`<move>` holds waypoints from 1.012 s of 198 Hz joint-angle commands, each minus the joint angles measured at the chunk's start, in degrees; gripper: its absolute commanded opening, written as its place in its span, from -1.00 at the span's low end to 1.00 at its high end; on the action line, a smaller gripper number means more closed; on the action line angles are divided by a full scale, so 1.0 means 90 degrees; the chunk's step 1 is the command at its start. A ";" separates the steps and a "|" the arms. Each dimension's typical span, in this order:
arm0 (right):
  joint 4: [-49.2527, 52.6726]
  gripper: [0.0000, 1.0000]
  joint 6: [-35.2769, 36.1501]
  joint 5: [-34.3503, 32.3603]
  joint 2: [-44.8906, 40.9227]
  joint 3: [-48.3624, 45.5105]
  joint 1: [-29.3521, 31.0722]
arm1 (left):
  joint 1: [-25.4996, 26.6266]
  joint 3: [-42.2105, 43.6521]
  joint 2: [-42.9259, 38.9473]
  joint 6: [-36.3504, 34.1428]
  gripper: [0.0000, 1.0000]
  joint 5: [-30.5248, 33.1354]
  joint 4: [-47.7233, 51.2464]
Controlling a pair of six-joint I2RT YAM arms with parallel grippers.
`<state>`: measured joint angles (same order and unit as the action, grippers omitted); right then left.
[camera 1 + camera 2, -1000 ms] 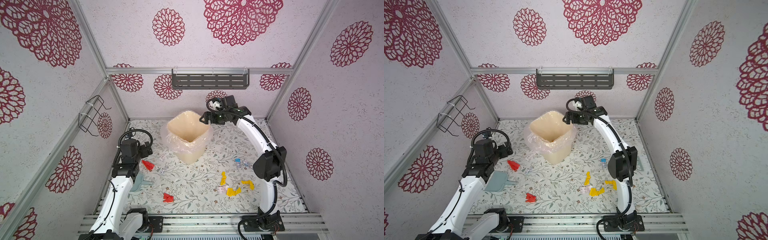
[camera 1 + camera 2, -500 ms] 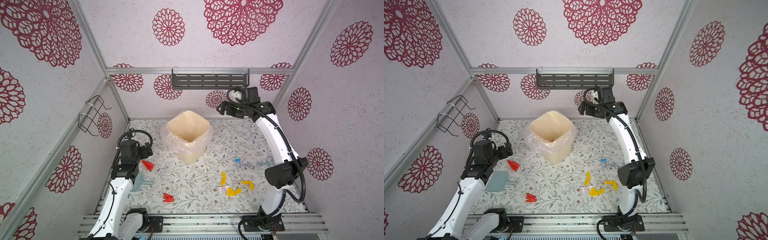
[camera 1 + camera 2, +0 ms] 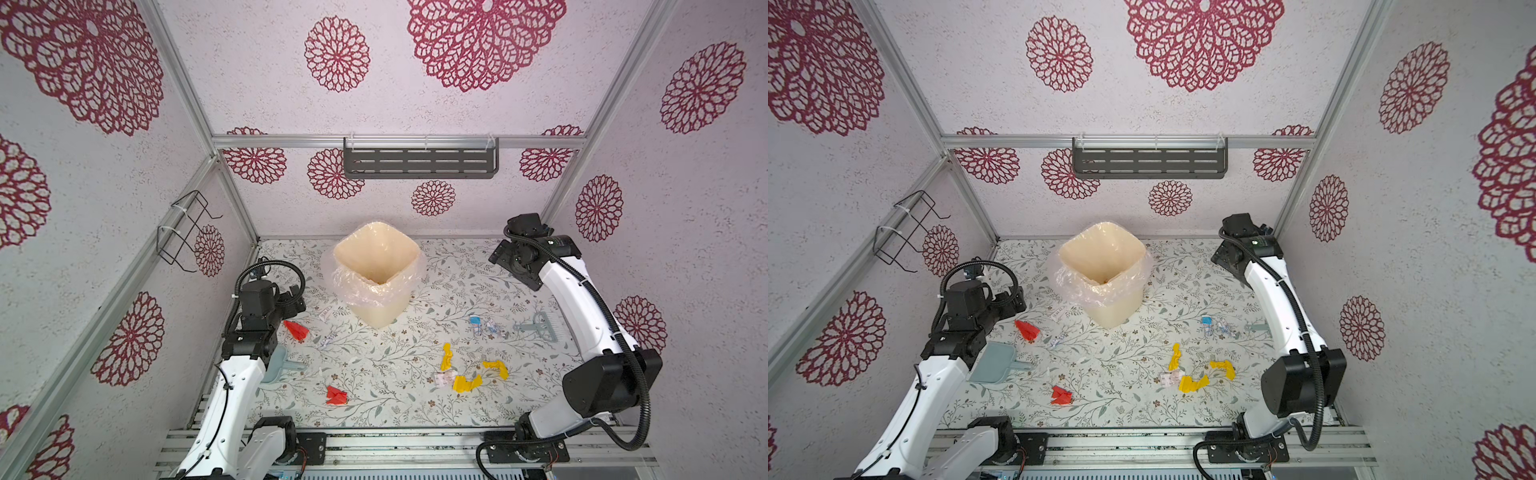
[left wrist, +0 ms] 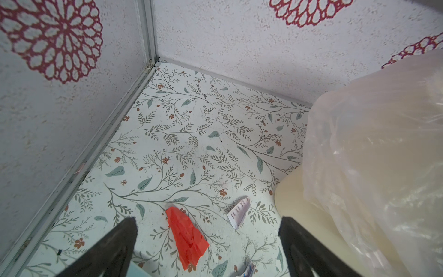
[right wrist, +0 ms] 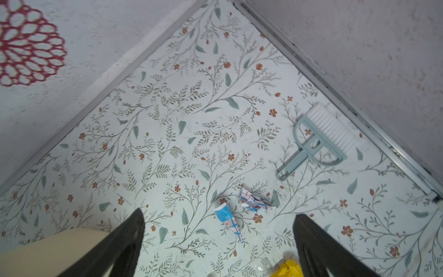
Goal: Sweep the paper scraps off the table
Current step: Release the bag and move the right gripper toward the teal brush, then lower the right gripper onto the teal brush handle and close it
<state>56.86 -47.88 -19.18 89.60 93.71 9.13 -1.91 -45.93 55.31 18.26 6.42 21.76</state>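
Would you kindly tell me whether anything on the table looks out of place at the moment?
Yes: paper scraps lie scattered over the table, red ones towards the left, yellow ones front right, printed bits beside the brush. The brush and the dustpan lie flat, unheld. The bin stands upright.

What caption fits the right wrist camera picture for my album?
Open right gripper over the white leafy-print table, a pale blue plastic brush and two crumpled blue-and-white paper scraps lying ahead.

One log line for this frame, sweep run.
left gripper: open, empty | right gripper: open, empty | brush: on table, untouched | dustpan: on table | paper scraps: unswept
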 commanded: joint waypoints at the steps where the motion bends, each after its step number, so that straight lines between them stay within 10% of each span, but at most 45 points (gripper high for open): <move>1: -0.0219 0.98 -0.0903 0.0140 -0.0389 -0.0334 -0.0256 | -0.0012 -0.0021 0.0054 -0.0032 0.94 -0.0087 0.0034; 101: -0.0826 0.94 -0.2843 0.2236 -0.0623 -0.2431 -0.2116 | 0.0046 -0.0082 0.0074 0.0098 0.95 -0.0010 0.0217; 200: -0.0793 0.77 -0.2651 0.3296 0.0344 -0.2403 -0.3054 | 0.0066 0.0143 0.0034 0.0090 0.95 0.0246 0.0400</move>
<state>47.68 -72.64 7.84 90.43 69.36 -16.27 -1.54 -45.78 56.01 18.92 7.94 24.82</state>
